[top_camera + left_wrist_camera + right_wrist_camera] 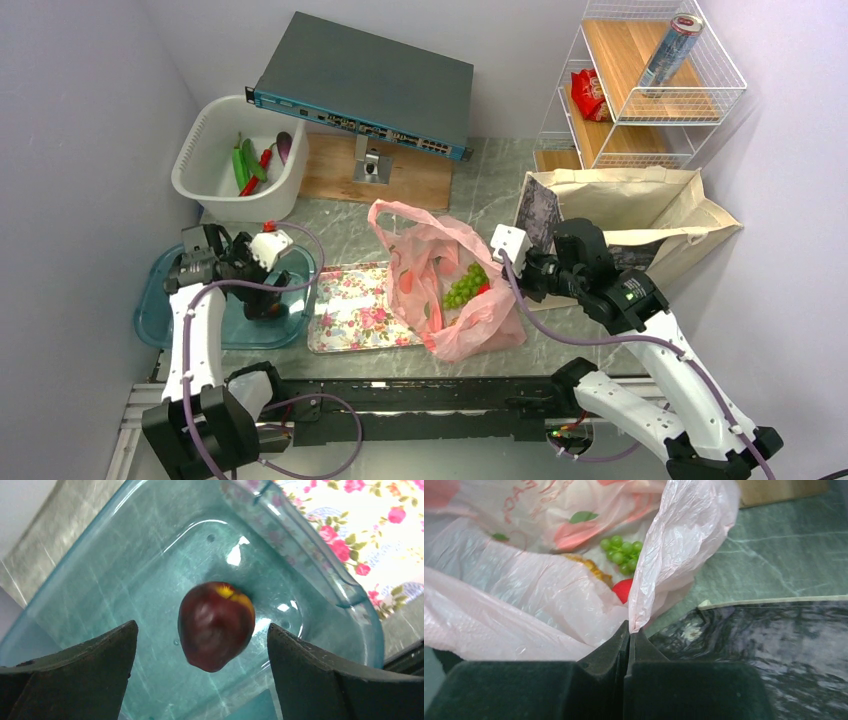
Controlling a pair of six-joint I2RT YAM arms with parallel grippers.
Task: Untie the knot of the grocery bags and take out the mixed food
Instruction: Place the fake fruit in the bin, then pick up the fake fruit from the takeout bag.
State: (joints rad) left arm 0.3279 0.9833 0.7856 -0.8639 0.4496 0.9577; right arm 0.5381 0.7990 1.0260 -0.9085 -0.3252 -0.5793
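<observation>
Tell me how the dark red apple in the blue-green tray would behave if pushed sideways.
The apple looks round and smooth, so it would probably roll rather than slide. The tray is glossy with a raised rim, which would likely stop it. Its shiny skin may be slippery to grip.

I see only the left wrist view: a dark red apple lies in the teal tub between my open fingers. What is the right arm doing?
Observer: The right gripper is shut on an edge of the pink bag and holds it up.
Operator: What shows inside the bag?
Observer: Green grapes, with a red item beside them.
Operator: Is any food lying elsewhere?
Observer: The white basket holds green and red peppers and a small purple eggplant.
</observation>
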